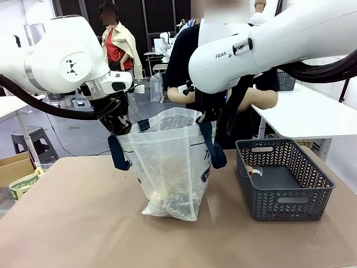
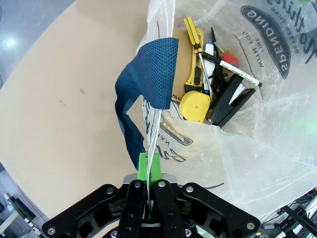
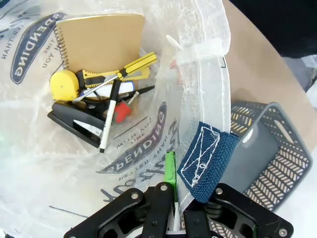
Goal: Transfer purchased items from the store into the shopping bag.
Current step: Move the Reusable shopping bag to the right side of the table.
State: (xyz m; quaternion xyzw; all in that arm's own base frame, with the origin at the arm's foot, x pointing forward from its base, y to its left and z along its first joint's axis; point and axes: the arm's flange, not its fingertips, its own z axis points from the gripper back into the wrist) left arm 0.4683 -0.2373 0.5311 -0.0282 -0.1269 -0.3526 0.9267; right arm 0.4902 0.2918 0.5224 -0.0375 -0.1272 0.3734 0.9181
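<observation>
From the front, the purchased items (image 1: 167, 201) low in the shopping bag (image 1: 167, 162) blur behind its plastic, its lettering (image 3: 29, 49) is cut off at the right wrist view's edge, and a piece (image 1: 255, 171) in the basket (image 1: 284, 207) beside the bag is too small to tell.

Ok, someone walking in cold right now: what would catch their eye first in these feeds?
The shopping bag standing mid-table, its mouth stretched open by the left pincer and the right pincer, each shut on the rim by a navy strap. Next, the heap at its bottom: a kraft notebook, a yellow tape measure and other small tools. The grey basket to the bag's right looks nearly empty.
</observation>
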